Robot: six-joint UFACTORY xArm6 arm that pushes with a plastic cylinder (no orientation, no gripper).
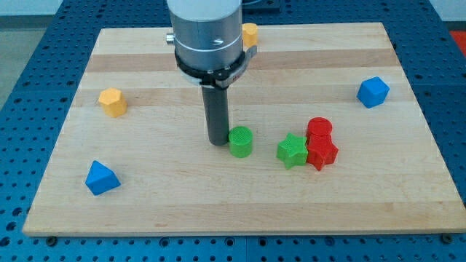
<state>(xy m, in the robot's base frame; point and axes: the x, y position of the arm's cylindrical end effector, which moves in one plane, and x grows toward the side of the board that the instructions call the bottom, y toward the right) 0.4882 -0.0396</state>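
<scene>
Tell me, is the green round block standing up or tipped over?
Standing up. The green cylinder shows its flat round top facing upward, right beside my tip on the view's right.

This looks like a robotics lab or test bench. A pale wooden board (pixel 240 196), made of glued strips with a clean rectangular edge, lies on a blue metal surface (pixel 451 44) covered in a regular grid of small holes (the kind of perforated mounting plate used for bolting down equipment). A grey metal robot arm (pixel 206 33) with a machined collar comes down from the view's top. At the very top edge a pale floor or wall seems to show, though too little is visible to be sure.
</scene>
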